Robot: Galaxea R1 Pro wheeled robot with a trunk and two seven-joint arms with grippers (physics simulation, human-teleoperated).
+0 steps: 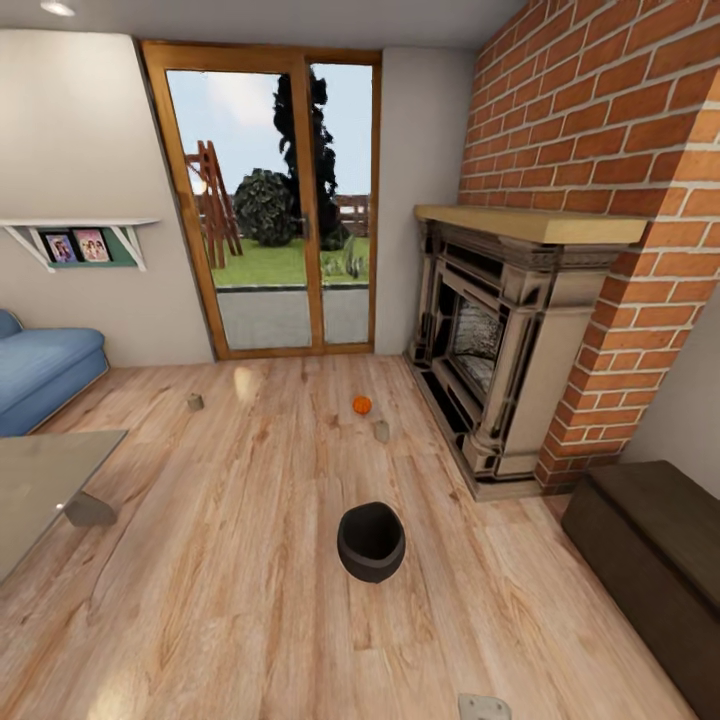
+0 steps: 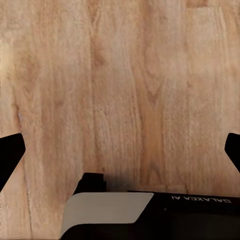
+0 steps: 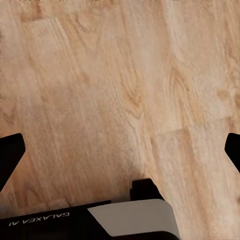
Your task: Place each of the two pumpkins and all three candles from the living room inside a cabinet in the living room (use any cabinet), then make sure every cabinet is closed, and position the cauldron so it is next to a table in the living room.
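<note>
One orange pumpkin (image 1: 361, 404) lies on the wood floor in front of the fireplace. A beige candle (image 1: 381, 431) stands just beside it, and a second candle (image 1: 195, 402) sits further left near the glass door. The black cauldron (image 1: 371, 541) stands upright on the floor in the middle, nearer to me. A dark-brown cabinet (image 1: 650, 560) runs along the right wall, its fronts shut. My left gripper (image 2: 120, 150) and right gripper (image 3: 120, 152) both hang open over bare floorboards, holding nothing.
A glass-topped table (image 1: 40, 480) is at the left, with a blue sofa (image 1: 40, 365) behind it. A stone fireplace (image 1: 500, 350) on a brick wall stands at the right. A glass door (image 1: 275, 200) closes the far wall. Open floor surrounds the cauldron.
</note>
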